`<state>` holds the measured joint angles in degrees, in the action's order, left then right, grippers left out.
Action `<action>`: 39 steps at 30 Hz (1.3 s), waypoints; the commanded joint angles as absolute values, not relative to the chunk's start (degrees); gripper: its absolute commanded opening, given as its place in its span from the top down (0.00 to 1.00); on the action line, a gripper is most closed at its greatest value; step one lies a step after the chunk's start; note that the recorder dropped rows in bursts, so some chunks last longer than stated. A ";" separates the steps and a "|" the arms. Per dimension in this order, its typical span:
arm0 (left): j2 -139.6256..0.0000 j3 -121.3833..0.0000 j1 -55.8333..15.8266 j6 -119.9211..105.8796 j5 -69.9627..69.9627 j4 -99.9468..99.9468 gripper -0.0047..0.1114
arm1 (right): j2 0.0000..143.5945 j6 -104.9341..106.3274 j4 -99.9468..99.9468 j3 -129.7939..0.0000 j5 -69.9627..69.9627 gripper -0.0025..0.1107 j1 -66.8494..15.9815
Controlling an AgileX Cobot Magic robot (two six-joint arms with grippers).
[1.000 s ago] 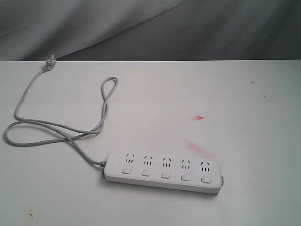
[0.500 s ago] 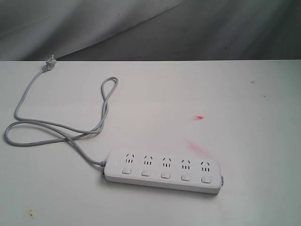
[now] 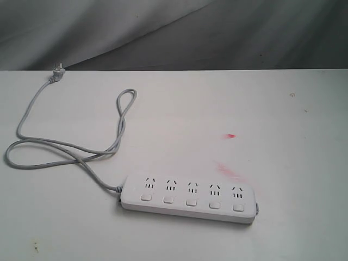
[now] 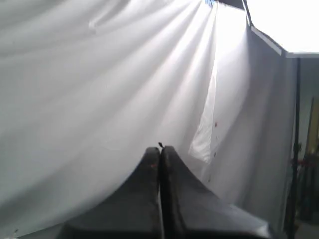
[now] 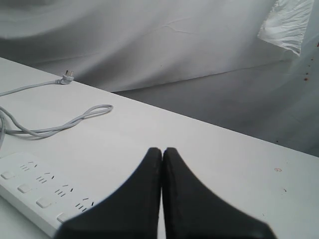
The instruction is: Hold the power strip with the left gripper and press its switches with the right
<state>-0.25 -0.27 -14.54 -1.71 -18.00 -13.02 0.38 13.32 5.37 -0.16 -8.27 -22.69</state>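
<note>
White plastic power strip [image 3: 187, 198] flat on the pale table [image 3: 293, 228], near the front edge in the exterior view, about mid-width. Long axis runs across the view, right end a little nearer the camera. Five socket sets along the far side. Five square switches [image 3: 191, 202] in a row along the near side, one under each set.

Grey cord [image 3: 65, 144] leaves the strip's left end and runs off to the left. It doubles back in a wide bend and throws one narrow loop toward the far side. It ends at a plug [image 3: 57, 70] by the table's far left edge.

Small red mark [image 3: 231, 136] on the table beyond the strip. A fainter pink smear [image 3: 228, 171] lies just past its right-hand sockets. Grey draped cloth [image 3: 163, 32] behind the table.

Right gripper [image 5: 162, 150]: black fingers pressed together, pinching nothing. It hangs over the table, apart from the strip, which shows beside it in the wrist view.

Left gripper [image 4: 160, 148]: fingers pressed together, pinching nothing, facing draped cloth only.
</note>
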 commanded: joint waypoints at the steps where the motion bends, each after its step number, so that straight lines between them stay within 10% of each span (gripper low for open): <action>1: 0.00 0.00 -14.76 2.96 -15.48 -14.74 0.96 | 0.00 13.14 5.49 0.00 -7.77 0.98 -22.34; 18: -28.45 -31.31 -14.87 -26.46 34.87 -12.06 0.96 | 0.00 13.14 5.49 0.00 -7.77 0.98 -22.34; 39: -90.17 -52.50 -14.87 -86.24 45.29 -31.68 0.96 | 0.00 13.14 5.49 0.00 -7.77 0.98 -22.34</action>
<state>-86.56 -50.89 -14.61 -85.50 46.04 -35.24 0.38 13.32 5.37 -0.16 -8.27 -22.69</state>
